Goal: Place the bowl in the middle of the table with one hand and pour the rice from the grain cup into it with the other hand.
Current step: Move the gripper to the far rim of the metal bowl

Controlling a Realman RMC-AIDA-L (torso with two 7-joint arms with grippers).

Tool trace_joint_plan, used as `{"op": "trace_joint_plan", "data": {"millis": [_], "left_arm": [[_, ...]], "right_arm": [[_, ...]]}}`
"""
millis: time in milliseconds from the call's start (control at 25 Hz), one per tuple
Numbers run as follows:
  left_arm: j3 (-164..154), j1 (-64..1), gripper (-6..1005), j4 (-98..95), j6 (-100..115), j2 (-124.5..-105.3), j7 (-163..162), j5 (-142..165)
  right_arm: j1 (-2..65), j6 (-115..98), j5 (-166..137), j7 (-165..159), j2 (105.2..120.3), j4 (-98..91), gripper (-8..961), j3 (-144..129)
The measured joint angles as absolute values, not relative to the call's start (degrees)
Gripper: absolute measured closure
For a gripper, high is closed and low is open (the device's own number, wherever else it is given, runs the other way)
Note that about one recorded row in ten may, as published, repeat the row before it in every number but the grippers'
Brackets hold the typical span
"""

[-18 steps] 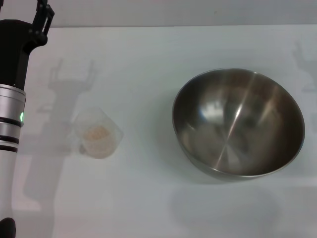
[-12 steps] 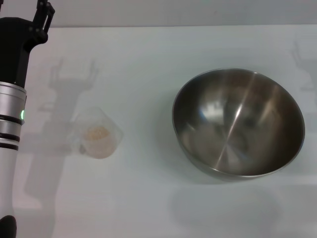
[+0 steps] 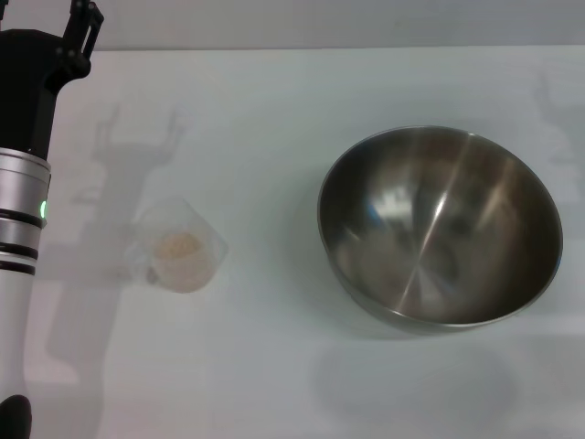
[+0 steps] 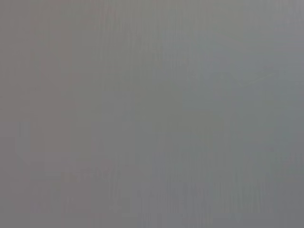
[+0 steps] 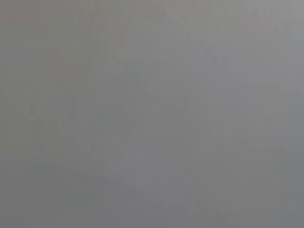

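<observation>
White bench [image 3: 274, 110] carries the bowl [image 3: 439, 224] on our right side and the grain cup [image 3: 178, 245], with rice [image 3: 178, 245] inside, on our left, well apart. Our left gripper [image 3: 80, 23] is at the far left corner, away from the cup; its fingers are apart. Both wrist views show only grey.

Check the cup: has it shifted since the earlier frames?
No. The cup sits at the same spot on the table, left of the bowl, with the same gap between them. Neither is held.
</observation>
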State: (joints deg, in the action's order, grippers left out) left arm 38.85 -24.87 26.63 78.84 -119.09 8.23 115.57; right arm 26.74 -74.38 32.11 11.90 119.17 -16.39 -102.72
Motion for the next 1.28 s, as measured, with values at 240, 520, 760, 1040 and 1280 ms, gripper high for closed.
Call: {"op": "trace_joint_plan", "data": {"millis": [240,520,760,1040,1280], "left_arm": [[38.8,-24.9,159,26.6,78.8,-119.08,8.2,115.6],[38.8,-24.6,159,26.4,78.8,-119.09,7.9,115.6],[38.9,-24.5,159,25.4,78.8,-119.09,7.8,115.6],[38.9,-24.5,159,25.2,79.2,-118.98,7.7,115.6],[38.9,-24.4,158,25.0,79.3,-118.91,7.7,115.6]], "right_arm": [[24.5,-62.9,31.3,12.0,119.05,-26.7,221,-103.0],[16.7,-36.6,25.2,12.0,119.01,-51.1,226,-102.6],[11.9,-3.9,23.9,12.0,119.26,-74.8,230,-100.7],[13.5,38.5,24.2,12.1,119.04,-98.1,235,-94.6],[22.3,73.8,24.3,12.9,119.0,-108.9,239,-84.3]]}}
